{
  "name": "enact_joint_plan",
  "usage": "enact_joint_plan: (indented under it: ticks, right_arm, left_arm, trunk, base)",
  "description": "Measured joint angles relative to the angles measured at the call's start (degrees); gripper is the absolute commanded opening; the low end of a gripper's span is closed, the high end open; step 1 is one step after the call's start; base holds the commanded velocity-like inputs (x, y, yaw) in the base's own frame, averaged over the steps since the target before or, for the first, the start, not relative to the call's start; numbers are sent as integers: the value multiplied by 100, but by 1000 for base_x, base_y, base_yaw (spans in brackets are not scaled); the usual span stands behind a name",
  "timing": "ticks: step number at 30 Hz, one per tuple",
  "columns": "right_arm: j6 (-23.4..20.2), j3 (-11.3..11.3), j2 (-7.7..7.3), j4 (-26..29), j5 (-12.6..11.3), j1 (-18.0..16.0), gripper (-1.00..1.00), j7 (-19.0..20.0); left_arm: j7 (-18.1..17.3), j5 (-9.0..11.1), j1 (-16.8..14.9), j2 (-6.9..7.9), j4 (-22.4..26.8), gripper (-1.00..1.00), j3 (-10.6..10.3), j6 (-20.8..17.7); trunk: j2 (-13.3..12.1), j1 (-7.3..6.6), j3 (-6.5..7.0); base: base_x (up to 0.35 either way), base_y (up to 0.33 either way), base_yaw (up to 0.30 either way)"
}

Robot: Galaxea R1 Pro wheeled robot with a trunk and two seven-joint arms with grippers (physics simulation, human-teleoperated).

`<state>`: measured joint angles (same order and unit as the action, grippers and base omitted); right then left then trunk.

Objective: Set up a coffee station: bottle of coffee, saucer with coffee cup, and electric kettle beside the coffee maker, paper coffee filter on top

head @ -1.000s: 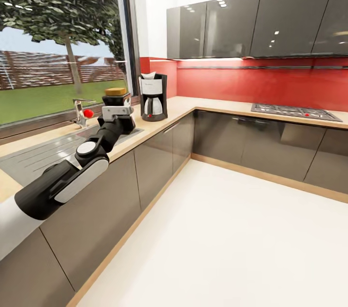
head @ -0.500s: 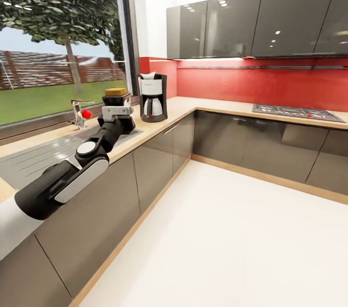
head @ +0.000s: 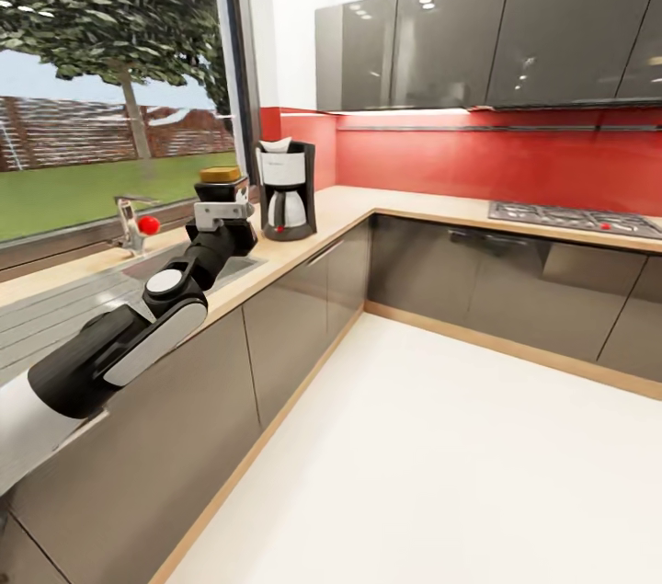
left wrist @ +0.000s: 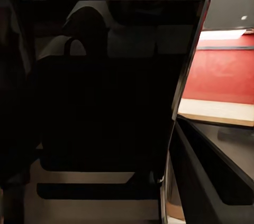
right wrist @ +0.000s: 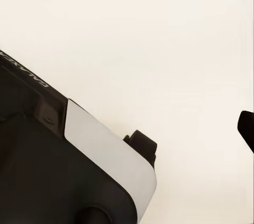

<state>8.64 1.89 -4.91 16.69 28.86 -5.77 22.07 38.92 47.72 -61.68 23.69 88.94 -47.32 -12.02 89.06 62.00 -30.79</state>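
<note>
The left gripper holds the bottle of coffee between its closed fingers, in the air in front of the counter, still short of the coffee maker. The right gripper's state cannot be told.

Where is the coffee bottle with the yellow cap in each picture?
Head view: the bottle of coffee is left of middle, at the left gripper.
Left wrist view: probably the big dark shape up close.
Right wrist view: looks at pale floor.
Shared landmark: the red backsplash.
</note>
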Motion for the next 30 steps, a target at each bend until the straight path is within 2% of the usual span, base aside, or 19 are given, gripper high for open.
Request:
enact_joint_plan:
  ticks: [30]
  right_arm:
    - [0, 1, -1, 0, 0, 0, 100, 11]
  left_arm:
    - [0, 4, 1, 0, 0, -100, 0, 1]
  trunk:
    - [0, 0, 0]
  base:
    - [255, -203, 0]
